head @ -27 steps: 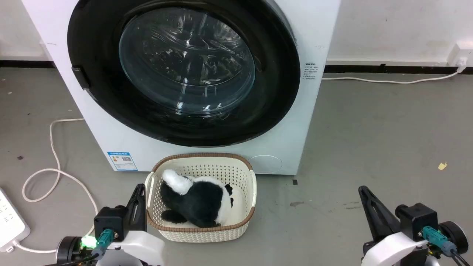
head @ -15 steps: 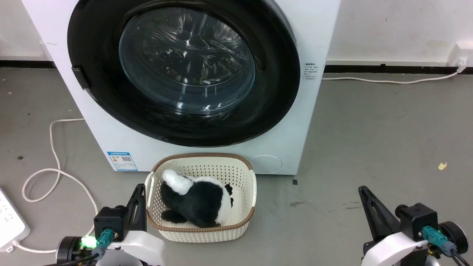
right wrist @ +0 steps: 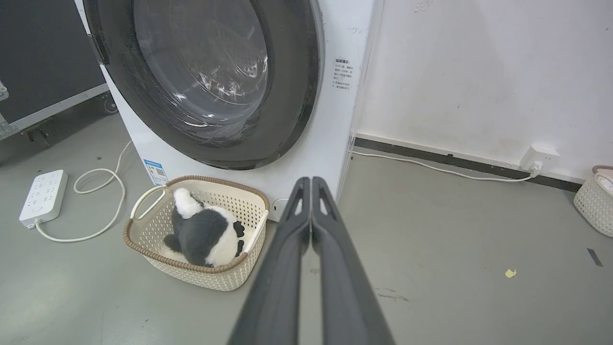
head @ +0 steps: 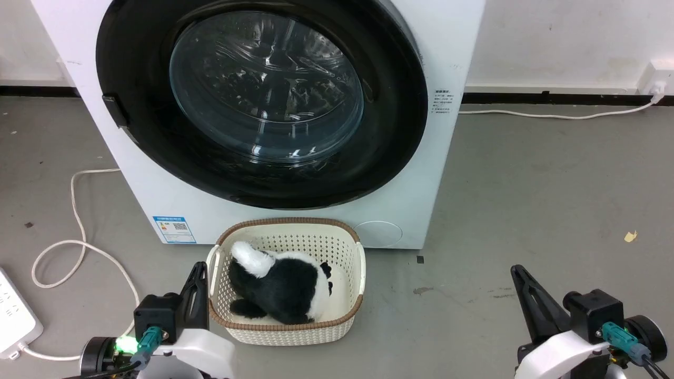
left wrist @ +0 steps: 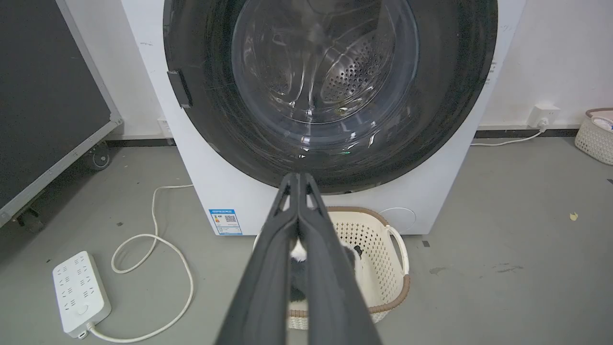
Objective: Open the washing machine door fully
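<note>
The washing machine door [head: 137, 105] is a large round glossy black ring with a bulging clear glass centre, lying flat against the white machine front [head: 453, 47], its small black latch tab [head: 115, 109] on the left edge. The door [left wrist: 450, 96] fills the upper left wrist view and stands at the upper left as the door [right wrist: 297, 96] in the right wrist view. My left gripper [head: 199, 269] rests low at the lower left, shut and empty, far below the door. My right gripper [head: 517, 272] rests at the lower right, shut and empty. Both fingertip pairs, left [left wrist: 298, 176] and right [right wrist: 311, 180], touch.
A cream basket [head: 347, 326] holding a black-and-white plush toy [head: 284, 289] sits on the floor right before the machine. A white power strip [head: 13, 316] and looping cable [head: 79, 247] lie at the left. A second basket [right wrist: 594, 206] stands far right. A black wheeled case [left wrist: 43, 96] stands left.
</note>
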`<state>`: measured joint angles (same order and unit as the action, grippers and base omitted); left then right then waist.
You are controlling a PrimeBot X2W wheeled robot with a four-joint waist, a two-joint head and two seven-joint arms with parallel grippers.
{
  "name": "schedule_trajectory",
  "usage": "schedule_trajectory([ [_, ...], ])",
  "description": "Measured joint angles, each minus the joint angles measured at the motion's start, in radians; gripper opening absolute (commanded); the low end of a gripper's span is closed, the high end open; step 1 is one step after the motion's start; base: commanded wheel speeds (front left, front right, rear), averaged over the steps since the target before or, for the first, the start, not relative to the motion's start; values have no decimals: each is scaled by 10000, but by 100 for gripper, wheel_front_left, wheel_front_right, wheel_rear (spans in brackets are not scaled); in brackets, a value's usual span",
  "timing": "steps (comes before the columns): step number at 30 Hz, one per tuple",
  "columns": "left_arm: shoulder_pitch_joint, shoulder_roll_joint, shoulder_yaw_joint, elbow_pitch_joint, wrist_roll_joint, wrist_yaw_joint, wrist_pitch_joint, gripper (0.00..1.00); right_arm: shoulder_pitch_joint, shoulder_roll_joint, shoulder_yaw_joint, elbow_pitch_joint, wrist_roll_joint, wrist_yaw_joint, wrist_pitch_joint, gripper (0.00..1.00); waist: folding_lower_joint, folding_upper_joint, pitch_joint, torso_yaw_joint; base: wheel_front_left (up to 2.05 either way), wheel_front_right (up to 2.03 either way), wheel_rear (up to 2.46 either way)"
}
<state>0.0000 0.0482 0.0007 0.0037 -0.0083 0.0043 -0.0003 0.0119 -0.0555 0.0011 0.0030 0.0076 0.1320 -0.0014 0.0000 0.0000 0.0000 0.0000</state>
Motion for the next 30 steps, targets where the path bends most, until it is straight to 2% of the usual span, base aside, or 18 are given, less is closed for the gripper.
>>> schedule_trajectory([
  [1,0,0,-4,0,0,0,0,0,0,0,0,0,0,0,0,0,0,0,0,0,0,0,0],
  [2,0,0,-6,0,0,0,0,100,0,0,-4,0,0,0,0,100,0,0,0,0,0,0,0],
  [30,-48,-4,-276,6,-270,142,-424,100,-13,-36,65,-132,209,2,-424,100,0,0,450,152,0,0,0],
])
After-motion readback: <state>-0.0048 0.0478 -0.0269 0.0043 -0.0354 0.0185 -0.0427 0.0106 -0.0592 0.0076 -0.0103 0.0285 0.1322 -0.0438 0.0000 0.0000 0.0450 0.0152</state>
